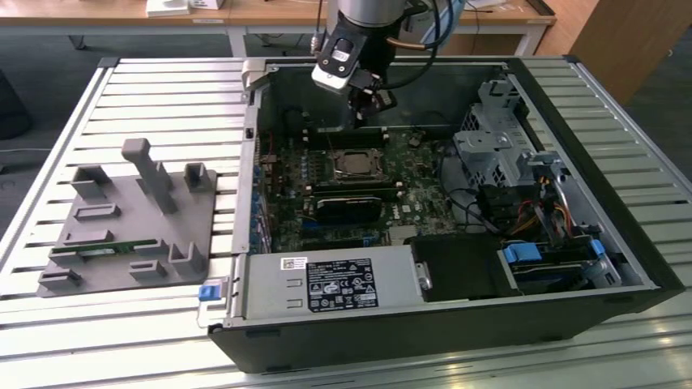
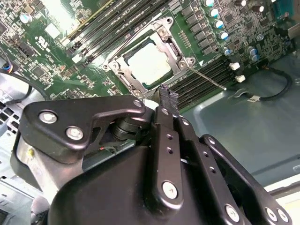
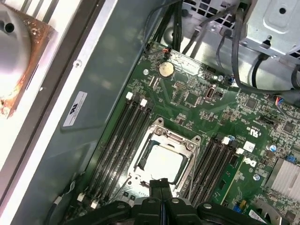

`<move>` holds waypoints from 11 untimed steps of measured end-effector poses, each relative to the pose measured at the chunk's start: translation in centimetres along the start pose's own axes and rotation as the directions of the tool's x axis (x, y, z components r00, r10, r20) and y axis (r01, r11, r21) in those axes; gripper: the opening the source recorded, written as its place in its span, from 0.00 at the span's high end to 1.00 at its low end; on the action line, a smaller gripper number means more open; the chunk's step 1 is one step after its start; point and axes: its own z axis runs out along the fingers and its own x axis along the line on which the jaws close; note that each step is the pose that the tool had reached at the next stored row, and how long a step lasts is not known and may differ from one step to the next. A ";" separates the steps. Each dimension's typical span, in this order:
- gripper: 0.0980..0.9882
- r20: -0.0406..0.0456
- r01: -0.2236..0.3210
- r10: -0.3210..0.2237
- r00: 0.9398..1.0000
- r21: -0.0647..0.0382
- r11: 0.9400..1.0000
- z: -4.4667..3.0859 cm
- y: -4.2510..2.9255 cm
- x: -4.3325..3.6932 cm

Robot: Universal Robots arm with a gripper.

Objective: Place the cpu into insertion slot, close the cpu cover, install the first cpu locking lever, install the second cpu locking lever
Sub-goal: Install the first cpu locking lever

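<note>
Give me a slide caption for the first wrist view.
Shut fingers poised by the cpu, framed by the cpu cover, on a green motherboard.

Matt pale-metal cpu (image 3: 161, 164), shiny metal cpu cover (image 3: 172, 138) — glossy green board (image 3: 197, 96), black hand (image 3: 161, 183).

Open air above cpu cover (image 3: 172, 138); memory slots (image 3: 117, 140) flank both sides; case wall (image 3: 108, 61) near.
</note>
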 end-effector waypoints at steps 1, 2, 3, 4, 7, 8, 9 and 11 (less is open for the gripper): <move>0.99 0.000 0.005 -0.005 1.000 0.000 1.000 0.00 0.00 0.00; 0.99 0.000 0.009 -0.009 1.000 0.001 1.000 0.00 0.00 0.00; 0.99 0.000 0.014 -0.014 1.000 0.001 1.000 0.00 0.00 0.00; 0.99 -0.001 0.018 -0.018 1.000 0.001 1.000 0.00 0.00 0.00; 0.99 -0.001 0.034 -0.034 0.999 0.002 0.999 0.00 0.00 0.00; 0.99 -0.001 0.038 -0.038 0.999 0.002 0.999 0.00 0.00 0.00; 0.99 -0.001 0.041 -0.041 0.999 0.002 0.999 0.00 0.00 0.00; 0.99 -0.002 0.050 -0.050 0.999 0.003 0.999 0.00 0.00 0.00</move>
